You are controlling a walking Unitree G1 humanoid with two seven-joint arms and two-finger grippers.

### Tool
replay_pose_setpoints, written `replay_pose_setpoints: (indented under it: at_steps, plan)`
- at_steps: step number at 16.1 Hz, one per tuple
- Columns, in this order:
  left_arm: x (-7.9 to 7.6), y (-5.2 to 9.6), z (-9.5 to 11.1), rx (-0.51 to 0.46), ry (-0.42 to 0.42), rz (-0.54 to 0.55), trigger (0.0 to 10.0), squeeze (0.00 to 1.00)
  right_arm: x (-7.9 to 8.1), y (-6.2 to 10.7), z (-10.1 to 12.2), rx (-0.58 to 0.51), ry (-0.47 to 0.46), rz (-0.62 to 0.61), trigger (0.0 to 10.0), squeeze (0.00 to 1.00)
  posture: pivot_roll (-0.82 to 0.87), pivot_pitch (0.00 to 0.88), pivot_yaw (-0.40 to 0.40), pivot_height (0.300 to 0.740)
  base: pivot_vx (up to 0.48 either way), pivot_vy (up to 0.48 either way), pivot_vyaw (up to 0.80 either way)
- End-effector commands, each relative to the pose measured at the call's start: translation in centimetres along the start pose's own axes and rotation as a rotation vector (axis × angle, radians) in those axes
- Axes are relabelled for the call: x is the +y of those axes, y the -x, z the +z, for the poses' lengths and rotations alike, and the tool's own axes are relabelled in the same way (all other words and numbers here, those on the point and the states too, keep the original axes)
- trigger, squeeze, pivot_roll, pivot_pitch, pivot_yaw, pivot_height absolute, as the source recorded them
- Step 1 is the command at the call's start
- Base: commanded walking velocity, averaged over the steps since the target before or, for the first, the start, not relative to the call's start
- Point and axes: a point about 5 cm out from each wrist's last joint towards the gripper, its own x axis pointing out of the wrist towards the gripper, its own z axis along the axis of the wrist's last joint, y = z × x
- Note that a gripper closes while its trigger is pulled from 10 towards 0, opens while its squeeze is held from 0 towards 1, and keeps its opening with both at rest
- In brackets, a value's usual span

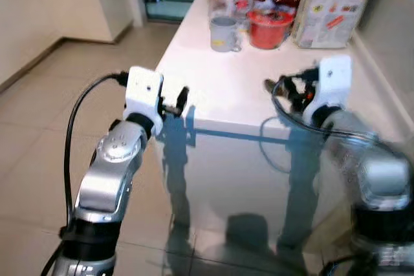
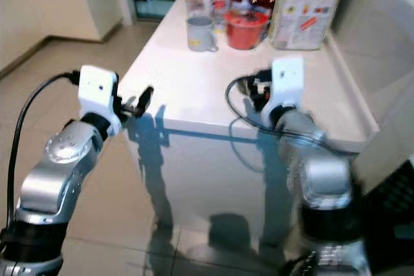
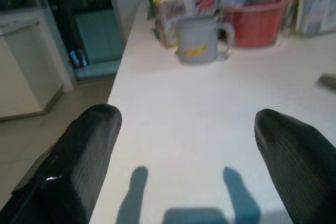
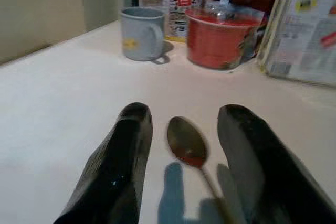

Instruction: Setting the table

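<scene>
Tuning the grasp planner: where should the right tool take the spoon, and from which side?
Probably by the handle, just behind the bowl. The spoon lies flat on the white table, bowl pointing toward the mug, handle running back between the right tool fingers. Coming straight down, one finger on each long edge, looks best: the thin handle offers little else to pinch.

Head stereo pair looks forward and down from above at the white table (image 1: 213, 88), both arms in front. Each wrist cam sits low over the tabletop, looking along its own fingers toward the far end. All four views share the grey mug (image 3: 198, 39) and red bowl (image 4: 216, 39) back there.
</scene>
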Motion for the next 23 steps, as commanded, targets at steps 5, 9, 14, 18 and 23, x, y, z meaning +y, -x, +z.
replay_pose_setpoints:
  at_steps: [5, 9, 14, 18, 23]
  plan:
    - [-2.0, 0.6, 0.3, -0.027, -0.024, -0.158, 10.0, 0.00, -5.8, -2.1, -0.5, 0.121, -0.056, 0.045, 10.0, 1.00, -0.01, 0.000, 0.015, 0.740, 0.000, 0.000, 0.00]
    - [-2.0, 0.6, 0.4, -0.029, -0.017, -0.178, 10.0, 0.00, -7.1, -3.7, -2.0, 0.188, -0.125, 0.109, 10.0, 1.00, -0.01, 0.000, 0.021, 0.740, 0.000, 0.000, 0.00]
    - [-2.3, 1.1, 0.5, -0.013, -0.022, -0.248, 10.0, 0.00, -5.6, -5.4, -3.9, 0.259, -0.092, 0.248, 10.0, 1.00, 0.02, 0.000, 0.013, 0.740, 0.000, 0.000, 0.00]
    - [-4.8, 3.3, -0.3, 0.065, -0.025, -0.534, 10.0, 0.00, -6.7, -5.5, -4.9, 0.414, 0.123, 0.146, 10.0, 0.00, 0.03, 0.000, 0.015, 0.740, 0.000, 0.000, 0.00]
    - [-5.1, 3.6, -0.4, 0.090, -0.023, -0.584, 10.0, 0.00, -7.2, -4.6, -6.1, 0.543, 0.049, 0.196, 10.0, 0.00, 0.02, 0.000, 0.026, 0.740, 0.000, 0.000, 0.00]
